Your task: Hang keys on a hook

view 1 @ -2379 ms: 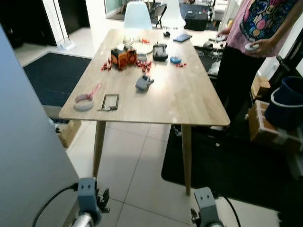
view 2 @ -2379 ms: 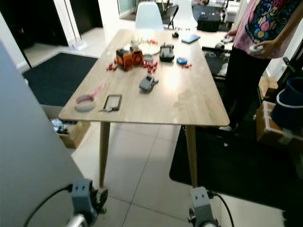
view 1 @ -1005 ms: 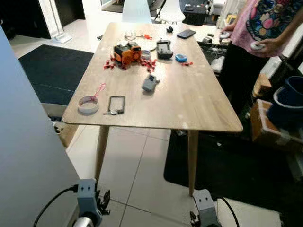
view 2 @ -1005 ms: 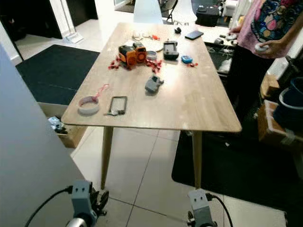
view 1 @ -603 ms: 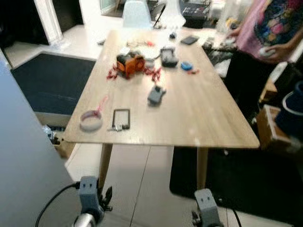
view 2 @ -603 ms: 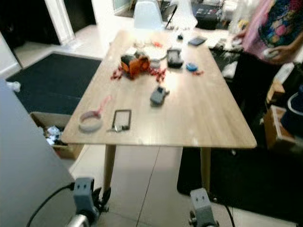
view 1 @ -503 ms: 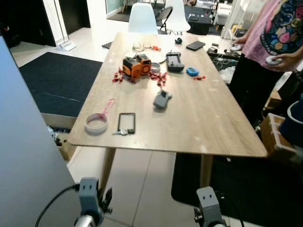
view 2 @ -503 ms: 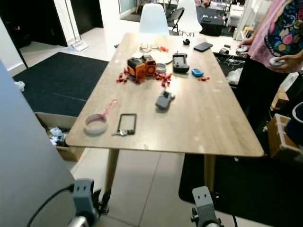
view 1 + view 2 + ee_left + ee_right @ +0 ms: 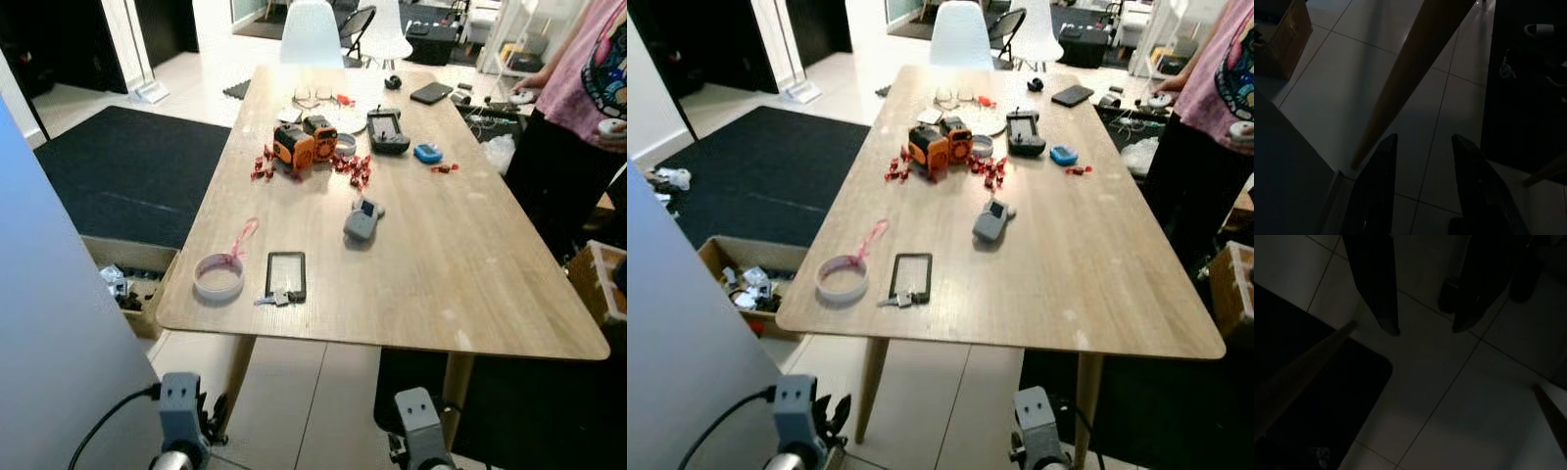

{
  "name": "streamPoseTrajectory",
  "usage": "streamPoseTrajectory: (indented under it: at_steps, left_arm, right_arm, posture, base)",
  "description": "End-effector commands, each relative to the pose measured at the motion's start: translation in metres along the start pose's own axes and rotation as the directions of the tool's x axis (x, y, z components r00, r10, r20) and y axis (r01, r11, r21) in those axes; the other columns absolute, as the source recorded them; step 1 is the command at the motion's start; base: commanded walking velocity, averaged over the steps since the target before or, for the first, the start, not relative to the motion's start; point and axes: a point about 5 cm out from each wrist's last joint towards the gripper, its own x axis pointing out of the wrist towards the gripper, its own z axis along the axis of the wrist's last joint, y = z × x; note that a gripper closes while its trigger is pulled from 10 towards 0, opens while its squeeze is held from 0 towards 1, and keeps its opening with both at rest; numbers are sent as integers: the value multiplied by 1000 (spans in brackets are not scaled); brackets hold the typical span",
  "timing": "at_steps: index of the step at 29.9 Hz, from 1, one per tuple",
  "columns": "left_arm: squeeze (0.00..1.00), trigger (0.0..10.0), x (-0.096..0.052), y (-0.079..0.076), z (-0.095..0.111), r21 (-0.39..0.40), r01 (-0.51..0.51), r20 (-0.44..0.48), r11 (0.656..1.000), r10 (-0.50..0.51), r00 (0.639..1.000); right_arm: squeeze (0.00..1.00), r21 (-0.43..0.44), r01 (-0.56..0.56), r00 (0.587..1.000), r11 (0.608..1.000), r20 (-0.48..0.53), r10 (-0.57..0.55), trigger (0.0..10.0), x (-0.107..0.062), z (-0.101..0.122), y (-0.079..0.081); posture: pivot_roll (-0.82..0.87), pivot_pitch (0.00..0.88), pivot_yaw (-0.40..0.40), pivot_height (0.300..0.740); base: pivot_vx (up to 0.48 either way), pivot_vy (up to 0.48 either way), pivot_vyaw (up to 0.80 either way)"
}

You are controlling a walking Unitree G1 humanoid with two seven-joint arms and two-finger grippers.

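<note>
Looking down the length of a long wooden table (image 9: 470,284), the near edge is seen just ahead, with bare tile floor (image 9: 294,392) under and in front of it. A grey panel (image 9: 59,323) crowds the left side, so the open room is mostly toward the middle and right. A dark rug (image 9: 118,166) lies off the table's left side, and a cardboard box (image 9: 740,264) of odds and ends sits on the floor by the near-left corner.

The keys (image 9: 277,298) are found near the table's front-left edge, lying against the near end of a small black rectangular frame (image 9: 287,274), with a roll of tape (image 9: 218,275) with a pink strip just beside them on the left. Farther up the table a grey handheld device (image 9: 361,220), an orange gadget (image 9: 305,143) ringed by small red bits, a black controller (image 9: 388,130) and a phone (image 9: 432,92) are spread out. A person in a pink shirt (image 9: 598,69) is standing at the far right edge.

Both arms are hung low, below table height. The left gripper (image 9: 1422,191) is pointed at the floor beside a wooden table leg (image 9: 1410,68), fingers spread apart with nothing between them. The right gripper (image 9: 1422,328) is likewise aimed at dark floor tiles, fingers parted and empty.
</note>
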Motion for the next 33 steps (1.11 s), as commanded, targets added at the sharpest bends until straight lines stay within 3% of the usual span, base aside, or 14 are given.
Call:
streamPoseTrajectory:
  at_steps: [1,7,22,33]
  left_arm:
    - [0,10000,-4,3,-4,30,9,-13,1000,-9,1000]
    - [0,10000,-4,2,-4,34,23,-12,999,-22,1000]
    - [0,10000,-3,0,-4,36,32,-15,999,-31,999]
    - [0,10000,-3,1,-4,67,37,-30,997,-35,999]
  right_arm:
    - [0,4,2,1000,1000,-27,-2,10000,-2,-7,0]
    - [0,2,2,1000,1000,-30,-2,10000,-3,-8,0]
    - [0,-1,5,999,1000,-34,-5,10000,-4,-10,-1]
    - [0,-2,7,999,1000,-36,-7,10000,-4,-10,-1]
  posture:
    - [24,75,-13,740]
    - [22,76,-12,740]
    - [22,64,-11,740]
    - [23,62,-9,740]
  base:
    - [0,0,0]
    - [0,-107,0]
    - [0,-450,0]
    - [0,0,0]
